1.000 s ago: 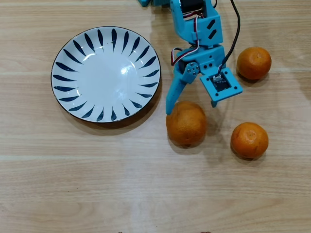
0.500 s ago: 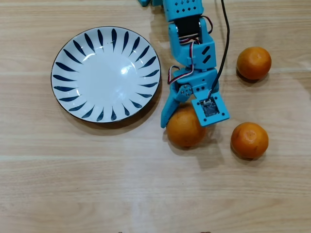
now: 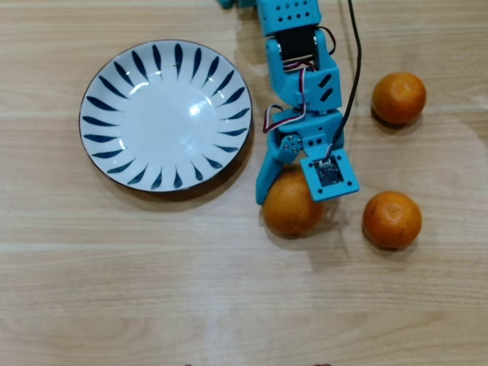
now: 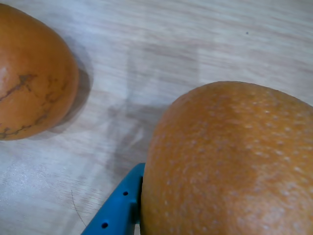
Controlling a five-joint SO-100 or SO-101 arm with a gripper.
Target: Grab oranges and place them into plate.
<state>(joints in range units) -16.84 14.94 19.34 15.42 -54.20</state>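
Blue gripper (image 3: 293,200) down over the largest orange (image 3: 290,207), jaws spread wide around it, one finger (image 3: 267,172) along the fruit's left side in the overhead view and the camera-bearing finger over its upper right; in the wrist view, a blue fingertip (image 4: 117,208) pressed against the dimpled skin of that orange (image 4: 230,166), a second orange (image 4: 32,76) off to the left. Resting on the wooden table (image 3: 152,267), just right of the blue-petalled white plate (image 3: 166,114), which holds no fruit. Two smaller oranges apart on the right, one near (image 3: 391,219), one farther up (image 3: 398,97).
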